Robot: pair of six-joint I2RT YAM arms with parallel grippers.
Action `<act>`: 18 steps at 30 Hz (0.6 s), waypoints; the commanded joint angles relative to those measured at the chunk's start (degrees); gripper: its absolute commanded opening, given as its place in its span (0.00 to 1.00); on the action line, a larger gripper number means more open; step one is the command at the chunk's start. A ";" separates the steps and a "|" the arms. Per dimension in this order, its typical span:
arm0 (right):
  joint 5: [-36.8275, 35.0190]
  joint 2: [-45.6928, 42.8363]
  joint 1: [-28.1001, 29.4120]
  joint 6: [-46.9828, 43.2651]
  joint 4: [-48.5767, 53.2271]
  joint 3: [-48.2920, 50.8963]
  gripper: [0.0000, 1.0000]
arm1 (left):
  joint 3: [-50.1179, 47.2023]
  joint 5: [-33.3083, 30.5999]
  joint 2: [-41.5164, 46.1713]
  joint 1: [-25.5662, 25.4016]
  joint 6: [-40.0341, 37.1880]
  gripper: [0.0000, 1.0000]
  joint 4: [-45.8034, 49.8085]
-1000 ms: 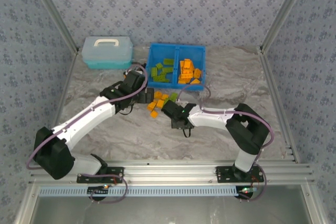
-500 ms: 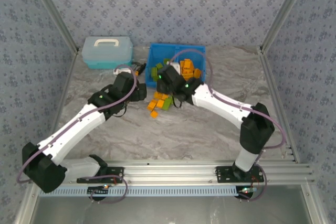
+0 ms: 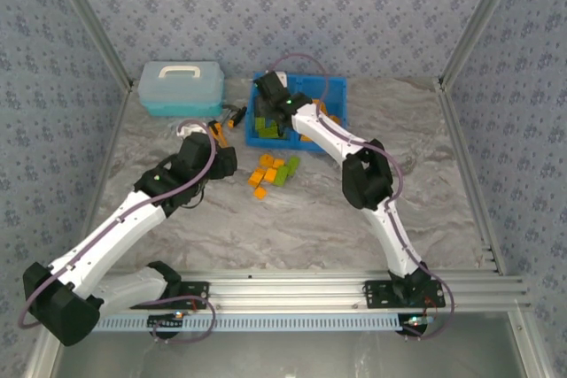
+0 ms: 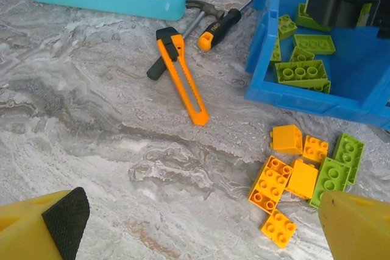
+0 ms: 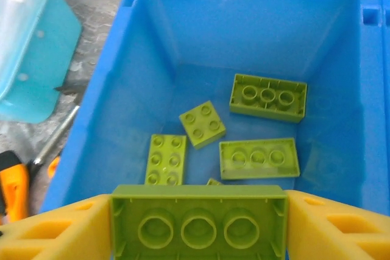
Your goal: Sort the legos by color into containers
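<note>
Progress, top cam: bin (image 3: 342,86) sits at the back of the table. Its left cmpt holds greens, and its right cmpt holds oranges as far as I can see past my arm. My right gripper (image 3: 268,99) hangs over the left cmpt. A small cluster of loose bricks (image 3: 272,171) lies on the table just in front of the bin, w/ my left gripper (image 3: 224,159) beside it on the left.

Left wrist cam: the left gripper is spread wide w/ nothing between the fingers, above bare table. I count seven loose bricks, five orange (image 4: 271,184) and two green (image 4: 332,178), bunched near the bin's front wall. A knife (image 4: 183,80) lies further left, not part of the job.

Right wrist cam: the right gripper is pinching a green brick (image 5: 198,214) by its ends, directly above the left cmpt. Four sorted greens (image 5: 259,158) and the edge of a fifth lie on the floor there.

My read is that most of the sort is done. What's left is to drop this green in the left cmpt and then clear the seven loose ones, oranges to the right and greens to the left.
</note>
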State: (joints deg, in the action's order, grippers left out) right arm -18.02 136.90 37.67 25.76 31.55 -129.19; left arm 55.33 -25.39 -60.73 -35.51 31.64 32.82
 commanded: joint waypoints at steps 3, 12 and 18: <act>2.11 -1.19 -0.12 -2.83 6.40 -8.14 0.86 | -0.30 -1.05 1.01 0.62 1.14 0.99 0.62; 6.30 -30.35 2.74 4.34 -5.14 31.17 0.81 | -0.21 -0.62 1.02 1.42 1.34 0.99 0.10; 13.15 -41.71 3.47 15.79 -14.73 56.73 0.80 | -1.67 8.08 0.14 3.13 -1.99 0.99 -3.49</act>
State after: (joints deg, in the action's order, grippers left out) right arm -9.50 94.61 41.54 34.81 23.35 -79.75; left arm 54.04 -22.65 -60.64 -33.21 31.97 31.79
